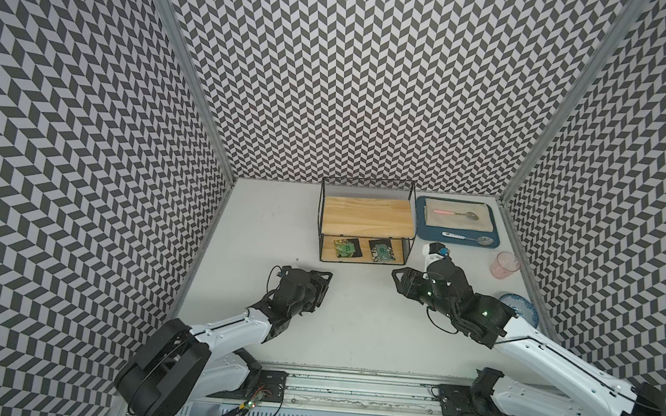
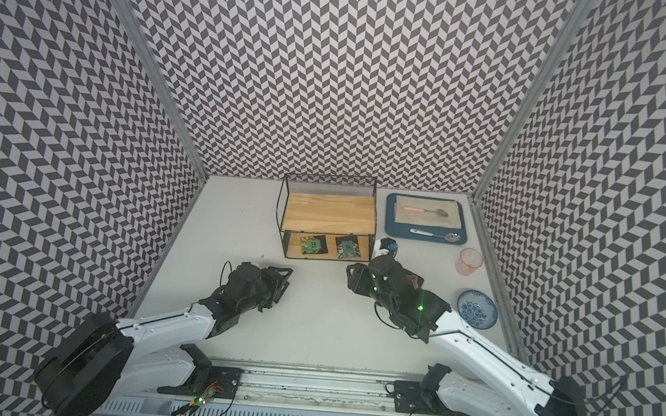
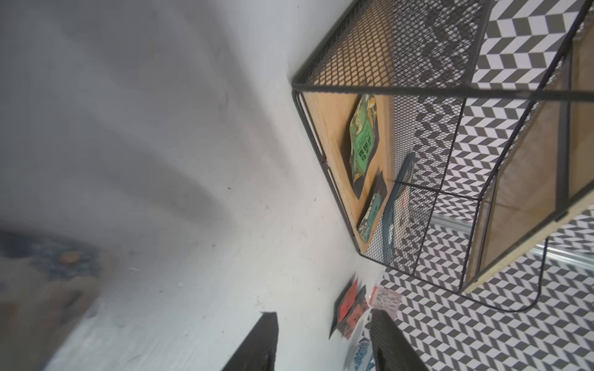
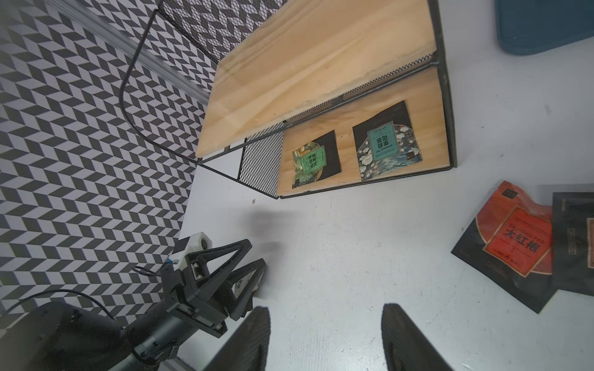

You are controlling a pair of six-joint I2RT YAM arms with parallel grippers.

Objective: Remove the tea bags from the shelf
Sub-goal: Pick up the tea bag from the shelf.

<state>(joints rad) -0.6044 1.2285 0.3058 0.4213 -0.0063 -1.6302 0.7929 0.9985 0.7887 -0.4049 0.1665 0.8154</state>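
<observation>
Two green-and-teal patterned square tea bags (image 1: 381, 250) lie flat on the lower wooden board (image 4: 345, 154) of the black wire shelf (image 1: 367, 215), likely why the left arm (image 1: 232, 327) and right arm (image 1: 547, 356) hold half-parted, empty jaws over the white bench (image 1: 354, 332) before it.

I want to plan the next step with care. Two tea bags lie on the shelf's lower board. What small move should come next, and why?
Probably move the left gripper forward and low, toward the green tea bag. The gripper is open and empty, and it points rightward across the bench in front of the shelf, where this bag is nearer to it than the teal bag.
</observation>
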